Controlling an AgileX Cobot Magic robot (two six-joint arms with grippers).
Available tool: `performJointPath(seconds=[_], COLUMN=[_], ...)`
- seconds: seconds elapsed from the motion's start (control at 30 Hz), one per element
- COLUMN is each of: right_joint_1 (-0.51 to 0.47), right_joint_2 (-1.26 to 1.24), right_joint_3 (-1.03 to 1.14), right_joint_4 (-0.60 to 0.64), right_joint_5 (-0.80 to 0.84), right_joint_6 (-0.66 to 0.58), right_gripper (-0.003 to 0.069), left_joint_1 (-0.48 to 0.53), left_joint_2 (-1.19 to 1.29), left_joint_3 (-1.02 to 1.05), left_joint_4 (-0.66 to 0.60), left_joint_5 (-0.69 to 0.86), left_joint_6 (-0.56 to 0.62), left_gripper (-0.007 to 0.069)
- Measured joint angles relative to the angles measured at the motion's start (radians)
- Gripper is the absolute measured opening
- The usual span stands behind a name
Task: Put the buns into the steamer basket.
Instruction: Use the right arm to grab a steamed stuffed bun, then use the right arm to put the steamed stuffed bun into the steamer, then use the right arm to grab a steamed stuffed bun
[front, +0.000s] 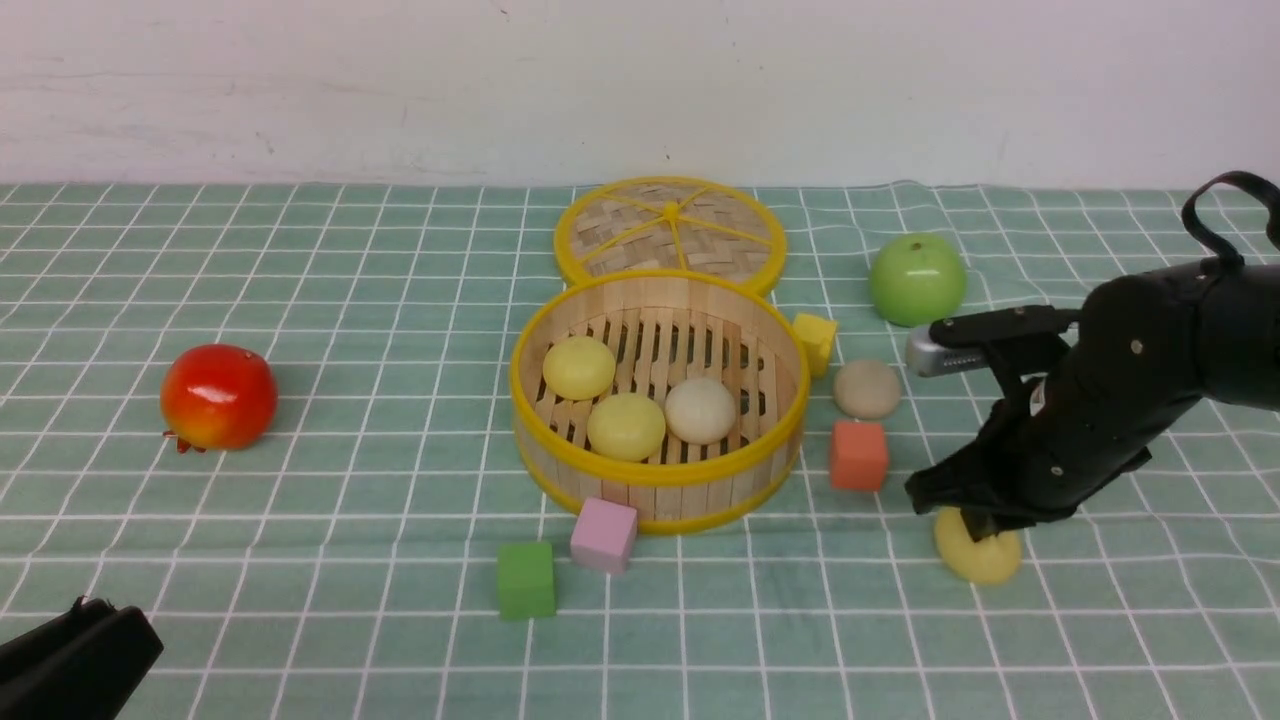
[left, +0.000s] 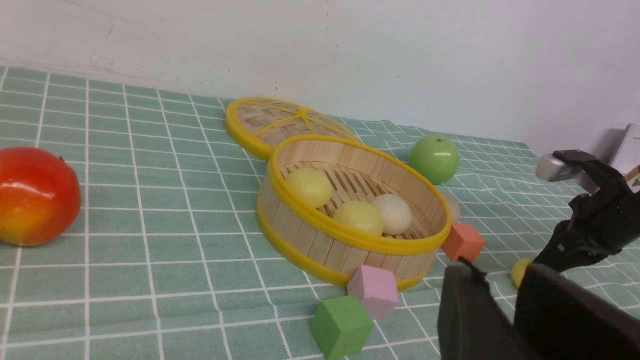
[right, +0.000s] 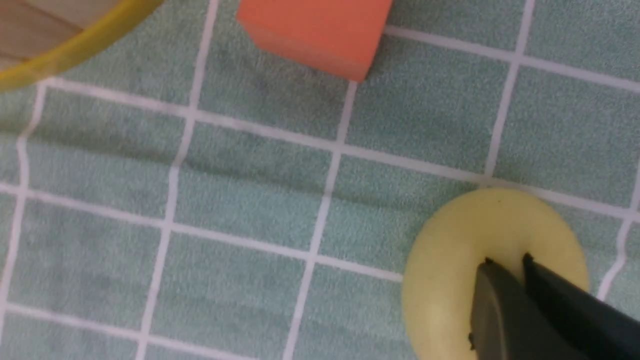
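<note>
R tool (right: 506, 261) was pressed together, tips down on top of a pale yellow bun (front: 985, 562), not round it as far as I could see; that bun lay on the bench (front: 300, 560) to the near right of the steamer basket (front: 655, 482); L tool (left: 505, 272) stood part spread, empty, well off the basket's near left; inside the basket I counted three buns, two yellow (front: 579, 367) (front: 626, 426), one pale (front: 700, 410); another off-white bun (front: 867, 389) sat just right of the basket, near an orange cube (front: 858, 455).
</note>
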Motion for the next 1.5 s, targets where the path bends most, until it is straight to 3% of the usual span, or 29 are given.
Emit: performJointPath(seconds=[0.37,0.77,0.93,1.17,1.27,1.4,1.5], right_joint_1=[0.049,0.15,0.15,0.157,0.159,0.148,0.117], right_joint_2=[-0.146,0.208,0.385,0.453,0.435,0.342,0.24], right_joint_3=[-0.231,-0.558,-0.659,-0.67,-0.671,-0.67,-0.672], right_joint_4=[0.211,0.258,0.257,0.262,0.26,0.202,0.111], right_joint_5=[0.064,-0.058,-0.149,-0.24,-0.201,-0.089,0.034], right_joint_6=[-0.188,-0.263,-0.27,-0.277,-0.277,-0.277,-0.27], right_gripper=[0.0004,0.0018,0.0094,0.0372,0.0454,0.0479,0.0453], left_joint_1=[0.0,0.0,0.0,0.0,0.0,0.0,0.0], left_joint_2=[0.0,0.0,0.0,0.0,0.0,0.0,0.0], left_joint_3=[0.0,0.0,0.0,0.0,0.0,0.0,0.0], left_joint_4=[0.0,0.0,0.0,0.0,0.0,0.0,0.0], left_joint_5=[0.0,0.0,0.0,0.0,0.0,0.0,0.0], left_joint_6=[0.0,0.0,0.0,0.0,0.0,0.0,0.0], left_gripper=[0.0155,0.0165,0.0167,0.017,0.0175,0.018,0.0183])
